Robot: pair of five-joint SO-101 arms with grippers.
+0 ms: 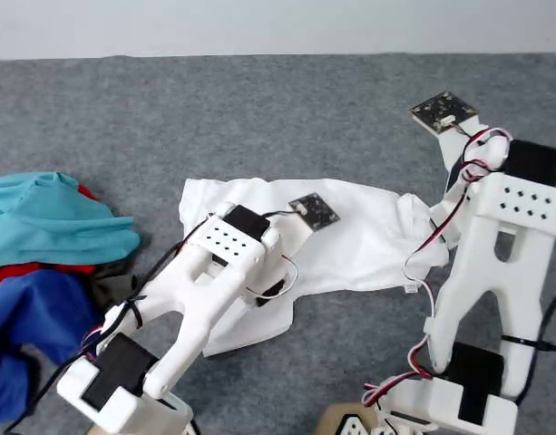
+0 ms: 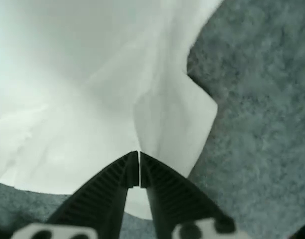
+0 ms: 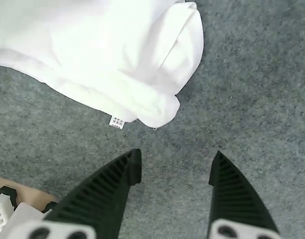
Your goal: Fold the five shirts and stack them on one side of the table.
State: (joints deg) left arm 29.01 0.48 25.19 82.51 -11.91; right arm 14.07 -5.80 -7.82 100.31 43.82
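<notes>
A white shirt (image 1: 359, 231) lies crumpled in the middle of the grey table (image 1: 287, 118). My left arm (image 1: 228, 249) hangs over its left half. In the left wrist view my left gripper (image 2: 139, 155) is shut on a fold of the white shirt (image 2: 92, 74), and a crease runs away from the tips. My right gripper (image 3: 177, 154) is open well above bare table. It hangs above and beside the rolled edge of the white shirt (image 3: 92, 45), where a small label (image 3: 117, 122) sticks out. My right arm (image 1: 509, 208) stands at the shirt's right end.
A heap of other shirts sits at the table's left edge: teal (image 1: 51, 217) on top, red (image 1: 24, 272) under it, blue (image 1: 24, 326) nearest the front. A brown board (image 1: 346, 421) lies between the arm bases.
</notes>
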